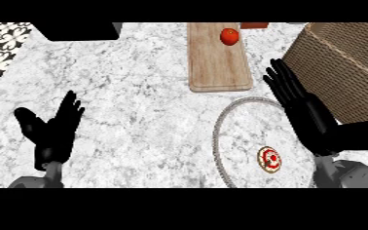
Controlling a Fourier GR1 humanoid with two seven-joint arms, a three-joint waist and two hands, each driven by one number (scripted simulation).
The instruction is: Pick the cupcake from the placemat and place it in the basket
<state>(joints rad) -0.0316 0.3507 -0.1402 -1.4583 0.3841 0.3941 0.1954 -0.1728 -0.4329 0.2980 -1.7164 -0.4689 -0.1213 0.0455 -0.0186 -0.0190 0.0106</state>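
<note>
The cupcake (270,159), small and round with red and white topping, sits on the round pale placemat (237,126) at the lower right. The woven basket (334,63) stands at the right edge, beyond the mat. My right hand (300,106) is open with straight fingers, stretched over the mat's right side between the cupcake and the basket, just above and right of the cupcake and not touching it. At the lower left, far from the mat, my left hand (52,129) rests open with fingers up.
A wooden cutting board (218,66) lies behind the mat with a red tomato (229,36) at its far end. A black block (81,30) sits at the back left. The marble counter (137,102) stretches between the hands.
</note>
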